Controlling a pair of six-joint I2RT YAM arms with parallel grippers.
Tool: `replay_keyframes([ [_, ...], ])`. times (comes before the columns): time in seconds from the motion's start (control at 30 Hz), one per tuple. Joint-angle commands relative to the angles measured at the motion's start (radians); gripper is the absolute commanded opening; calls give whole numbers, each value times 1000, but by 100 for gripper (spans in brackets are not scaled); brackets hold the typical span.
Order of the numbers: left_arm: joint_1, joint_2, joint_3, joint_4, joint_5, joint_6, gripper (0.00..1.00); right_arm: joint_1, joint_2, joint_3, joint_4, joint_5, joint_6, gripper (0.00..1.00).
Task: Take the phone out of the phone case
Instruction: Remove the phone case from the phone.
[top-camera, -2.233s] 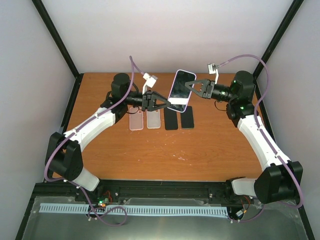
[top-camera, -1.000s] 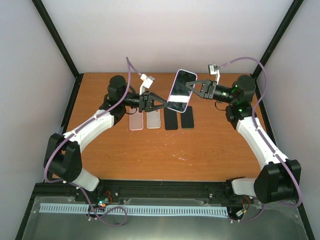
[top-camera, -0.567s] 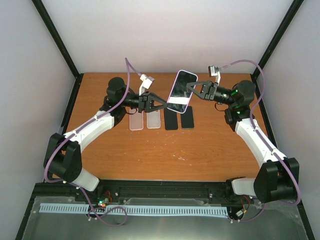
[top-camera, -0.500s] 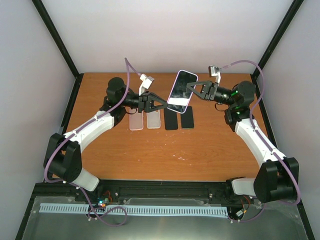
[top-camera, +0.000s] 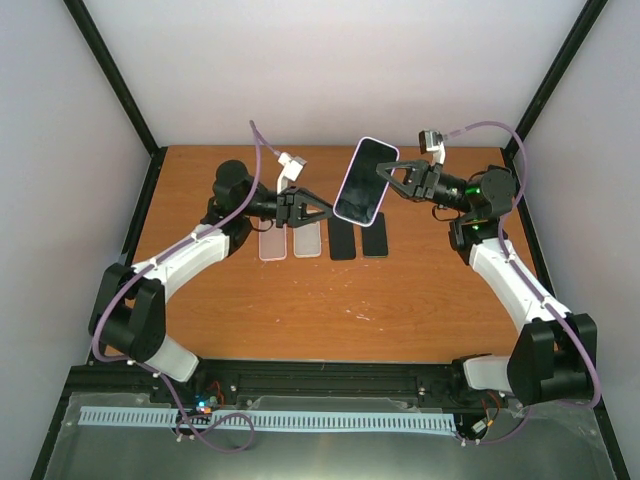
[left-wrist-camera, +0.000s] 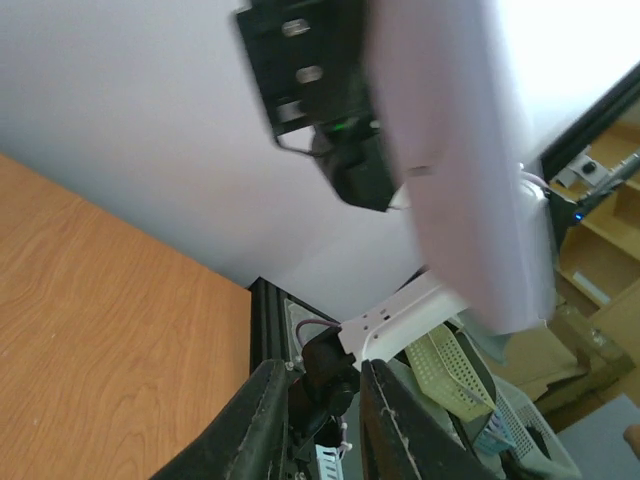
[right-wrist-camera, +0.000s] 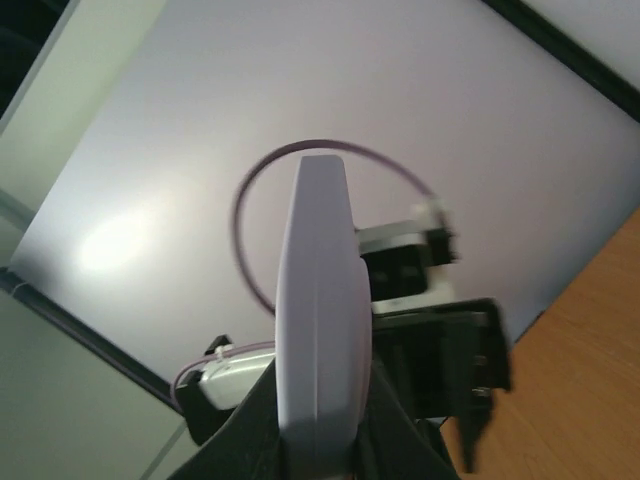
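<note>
Four flat pieces lie in a row (top-camera: 342, 238) on the orange wood bench (top-camera: 300, 300), white walls (top-camera: 320, 70) all round. Both my arms reach to the far side, wrists facing each other. My right fingers (right-wrist-camera: 250, 430) are clamped on the phone case (right-wrist-camera: 320, 300), held up tilted in the air with the phone (top-camera: 365, 182) inside. My left fingers (left-wrist-camera: 255, 425) are just beside its lower corner, barely parted, gripping nothing.

Bright even light from above, faint soft shadows on the table (top-camera: 300, 300), top view sharp, phone case (left-wrist-camera: 460, 170) blurred and washed out near the left wrist lens, glare patch on the wall (right-wrist-camera: 110, 245).
</note>
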Motion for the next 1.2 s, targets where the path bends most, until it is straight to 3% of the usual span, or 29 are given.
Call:
replay_keyframes([
  [0.0,15,34,-19,-25,-28,-9,23,9,-47,26,168,-3,99,3],
  [0.13,15,35,-20,-21,-28,-9,24,12,-50,24,160,-5,88,3],
  [0.37,15,-3,37,-68,20,17,40,12,-61,34,80,-6,10,3],
  [0.63,16,-33,49,-47,85,-8,49,12,-56,42,41,-10,-31,3],
  [0.83,15,-38,58,2,99,-54,61,12,-70,41,-17,-20,-85,3],
  [1.17,6,-32,97,-116,52,19,62,18,-63,39,-45,-20,-118,3],
])
